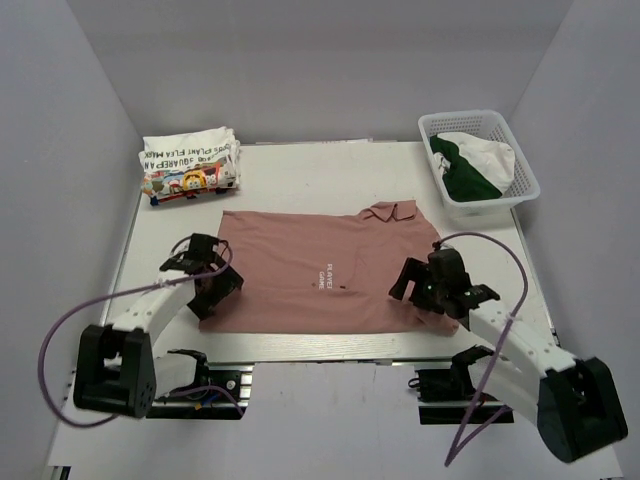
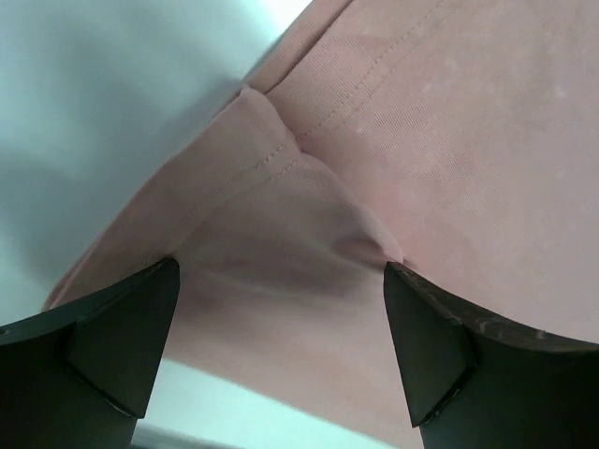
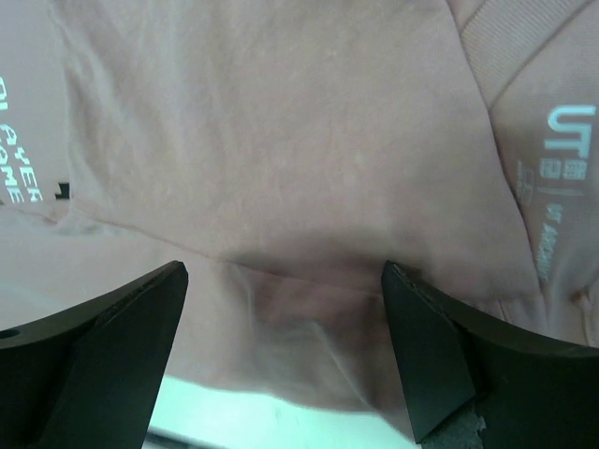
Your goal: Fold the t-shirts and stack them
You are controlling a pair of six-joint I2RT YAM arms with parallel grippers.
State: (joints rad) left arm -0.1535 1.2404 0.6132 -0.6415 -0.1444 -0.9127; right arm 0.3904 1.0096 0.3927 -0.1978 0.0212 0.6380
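The dusty-pink shirt (image 1: 320,270) lies spread across the middle of the table, collar towards the right, small print at its centre. My left gripper (image 1: 214,282) is open over the shirt's near-left corner; the left wrist view shows a hemmed fold of pink cloth (image 2: 309,215) between its open fingers (image 2: 426,346). My right gripper (image 1: 428,290) is open over the shirt's near-right edge; the right wrist view shows pink cloth (image 3: 281,187) with pale lettering under the open fingers (image 3: 430,355). The white shirt (image 1: 190,165) with lettering and cartoon graphics lies folded at the far left.
A white basket (image 1: 500,195) at the far right holds green and white clothes (image 1: 470,165). The table's near edge (image 1: 320,345) runs just below the pink shirt. White walls stand on three sides.
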